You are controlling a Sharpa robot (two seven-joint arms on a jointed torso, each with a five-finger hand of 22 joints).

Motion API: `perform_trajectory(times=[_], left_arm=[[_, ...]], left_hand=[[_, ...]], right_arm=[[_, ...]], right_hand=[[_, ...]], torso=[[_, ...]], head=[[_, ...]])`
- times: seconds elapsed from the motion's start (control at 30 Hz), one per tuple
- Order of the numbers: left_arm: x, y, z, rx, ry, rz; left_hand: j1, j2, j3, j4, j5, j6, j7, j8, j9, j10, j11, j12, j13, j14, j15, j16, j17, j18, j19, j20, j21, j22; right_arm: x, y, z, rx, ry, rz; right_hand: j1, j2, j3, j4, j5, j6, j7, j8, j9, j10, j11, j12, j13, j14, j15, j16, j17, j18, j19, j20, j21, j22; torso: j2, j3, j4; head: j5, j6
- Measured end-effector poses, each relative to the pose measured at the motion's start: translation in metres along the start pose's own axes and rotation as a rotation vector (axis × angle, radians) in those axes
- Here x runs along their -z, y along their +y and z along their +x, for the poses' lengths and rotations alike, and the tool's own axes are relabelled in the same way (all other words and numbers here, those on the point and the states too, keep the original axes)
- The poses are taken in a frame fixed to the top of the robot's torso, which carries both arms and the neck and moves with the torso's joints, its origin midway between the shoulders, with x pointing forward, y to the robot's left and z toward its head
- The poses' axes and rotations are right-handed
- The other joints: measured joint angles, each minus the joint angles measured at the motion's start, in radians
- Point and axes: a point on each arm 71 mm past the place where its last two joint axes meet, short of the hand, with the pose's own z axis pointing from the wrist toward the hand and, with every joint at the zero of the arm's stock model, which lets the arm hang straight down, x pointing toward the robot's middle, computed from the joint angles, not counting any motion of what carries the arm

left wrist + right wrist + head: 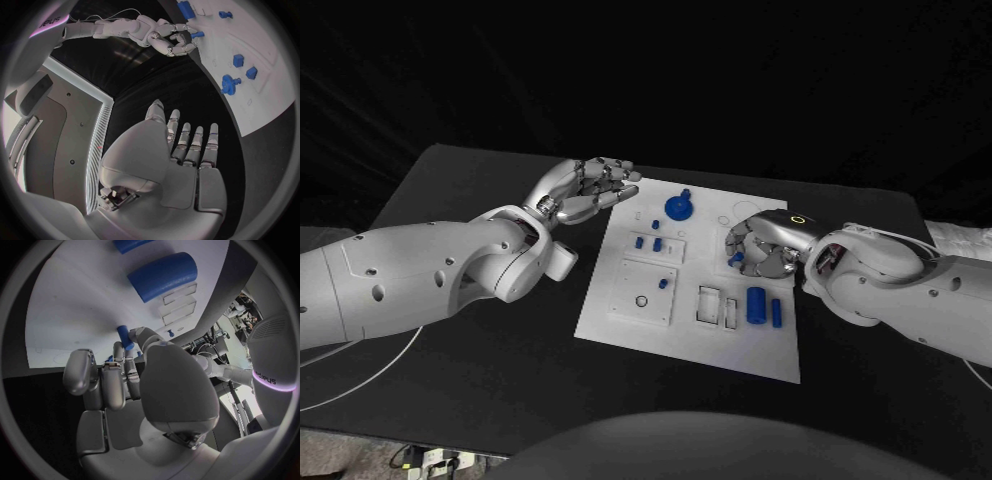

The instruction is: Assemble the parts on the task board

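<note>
Table [459, 180]: black surface; carries the task board near its middle.
Task board [689, 345]: white plate, lying flat; landmark for all entries below.
Left hand [589, 190]: hovers at the board's far left corner, over the table edge of the plate; fingers loosely curled and apart, holding nothing. In the left wrist view the fingers [197, 145] stand straight and spread, off the board.
Right hand [764, 245]: over the board's right side, fingers curled downward toward the plate. In the right wrist view the fingertips [128, 340] touch a small blue peg [124, 335]; whether they pinch it cannot be told.
Large blue cylinder [756, 303]: lies flat on the board's near right part, just beside the slotted recesses.
Slim blue cylinder [777, 312]: lies alongside the large one, on its right.
Blue gear piece [678, 207]: sits at the board's far edge, near the middle.
Small blue blocks [648, 242]: lie on the board's left half, below the gear piece.
</note>
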Motion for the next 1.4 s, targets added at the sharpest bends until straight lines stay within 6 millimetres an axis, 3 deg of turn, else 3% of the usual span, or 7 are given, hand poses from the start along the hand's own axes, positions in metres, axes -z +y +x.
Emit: perform_trajectory(times=[0.17,0.47,0.63,0.77,0.83,0.97,1.4], left_arm=[[0.000,0.000,0.000,0.001,0.001,-0.004],[0.000,0.001,0.000,0.002,0.003,-0.008],[0.000,0.001,0.000,0.002,0.003,-0.010],[0.000,0.001,0.000,0.002,0.004,-0.012],[0.000,0.001,0.000,0.003,0.004,-0.013],[0.000,0.001,0.001,0.003,0.005,-0.014],[0.000,0.002,0.001,0.004,0.007,-0.021]], left_hand=[[0.000,0.000,0.000,0.000,0.000,0.000,0.000,0.000,0.000,0.000,0.000,0.000,0.000,0.000,0.000,0.000,0.000,0.000,0.000,0.000,0.000,0.000],[0.000,0.000,0.000,0.000,0.000,0.000,0.000,0.000,0.000,0.000,0.000,0.000,0.000,0.000,0.000,0.000,0.001,0.000,0.000,0.000,0.000,0.000],[0.000,0.000,0.000,0.000,0.000,0.000,0.000,0.000,0.000,0.000,0.000,0.004,0.000,0.004,0.004,0.006,0.001,0.000,0.000,0.000,0.004,0.001],[0.004,0.004,0.000,0.000,0.000,0.000,0.000,0.000,0.000,0.000,0.000,0.004,0.000,0.004,0.004,0.006,0.001,0.000,0.007,0.000,0.004,0.006],[0.004,0.004,0.000,0.000,0.000,0.002,0.002,0.000,0.000,0.000,0.000,0.004,0.000,0.003,0.004,0.006,0.001,0.000,0.007,0.000,0.004,0.006],[0.004,0.004,0.000,0.000,0.001,0.004,0.004,0.004,0.000,0.000,0.000,0.004,0.000,0.003,0.004,0.006,0.001,0.000,0.007,0.000,0.004,0.009],[0.008,0.008,0.000,0.000,0.003,0.004,0.004,0.004,0.000,0.004,0.004,0.004,0.000,0.004,0.004,0.006,0.001,0.000,0.014,0.000,0.008,0.017]], right_arm=[[0.001,0.000,0.001,-0.001,0.004,-0.002],[0.002,0.002,0.001,-0.003,0.006,-0.011],[0.004,0.002,0.000,-0.007,0.003,-0.016],[0.005,0.003,-0.004,-0.007,-0.004,-0.021],[0.005,0.003,-0.007,-0.007,-0.009,-0.024],[0.005,0.005,-0.015,-0.004,-0.026,-0.031],[0.008,0.021,-0.048,0.011,-0.074,-0.072]], right_hand=[[0.000,0.000,0.020,-0.010,0.017,-0.009,-0.002,0.007,0.015,0.011,0.000,0.015,0.017,0.000,0.000,0.000,0.000,0.000,-0.003,-0.003,0.000,0.000],[0.000,0.000,0.045,-0.035,0.005,-0.012,0.001,0.028,0.043,0.021,0.003,0.015,0.018,-0.007,-0.007,-0.009,-0.002,0.000,-0.007,-0.007,0.005,0.000],[0.002,0.002,0.053,-0.043,0.005,-0.005,-0.005,0.030,0.050,0.028,0.009,0.015,0.018,-0.011,-0.011,-0.021,-0.015,0.000,-0.006,-0.007,0.015,0.000],[0.003,0.003,0.061,-0.052,0.005,0.004,-0.013,0.030,0.051,0.052,0.002,0.016,0.017,-0.014,-0.014,-0.036,-0.034,0.000,-0.003,-0.010,0.016,0.000],[0.003,0.003,0.063,-0.053,0.002,0.006,-0.016,0.030,0.051,0.053,0.003,0.015,0.013,-0.016,-0.016,-0.043,-0.040,0.000,-0.003,-0.010,0.019,0.000],[0.007,0.007,0.072,-0.055,-0.001,0.011,-0.021,0.030,0.057,0.079,-0.018,0.010,0.013,-0.018,-0.018,-0.050,-0.048,0.000,0.000,-0.014,0.023,0.000],[0.006,0.006,0.076,-0.053,-0.011,0.015,-0.024,0.026,0.050,0.087,-0.021,-0.001,0.007,-0.024,-0.019,-0.061,-0.059,0.000,-0.003,-0.017,0.023,0.001]], torso=[[0.000,-0.0001,0.0000],[0.000,-0.0001,0.0000],[0.000,-0.0001,0.0000],[0.000,-0.0001,0.0000],[0.000,-0.0001,0.0001],[0.000,-0.0001,0.0003],[0.000,-0.0002,0.0002]], head=[[0.002,0.000],[0.004,0.000],[0.005,0.000],[0.006,0.000],[0.006,0.000],[0.007,0.000],[0.011,0.000]])
